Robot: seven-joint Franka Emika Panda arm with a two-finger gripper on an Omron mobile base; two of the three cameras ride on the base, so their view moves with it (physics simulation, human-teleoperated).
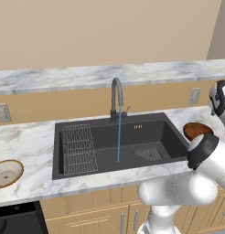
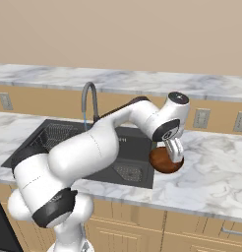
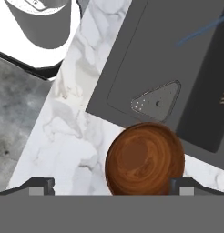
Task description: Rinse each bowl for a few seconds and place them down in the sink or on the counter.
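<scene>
The claw [image 3: 109, 186] hung spread wide and empty directly above the reddish-brown bowl [image 3: 145, 158], its two tips [image 3: 41, 185] standing to either side of the rim without touching it. That bowl sat on the counter [image 3: 73, 136] beside the sink [image 3: 177, 59], its far lip at the basin's black edge. The step in hand looked like the move away from the bowl, leaving it standing on the counter. Beyond the bowl from the claw the basin lay open, with the mesh drain [image 3: 157, 102] nearest and the tap's thin stream [image 1: 119, 137] running past it; the wire rack [image 1: 79, 148] stood at the far end. The tan bowl [image 1: 8, 172] rested on the counter well beyond the sink's far side. Bare marble lay to the claw's near side.
</scene>
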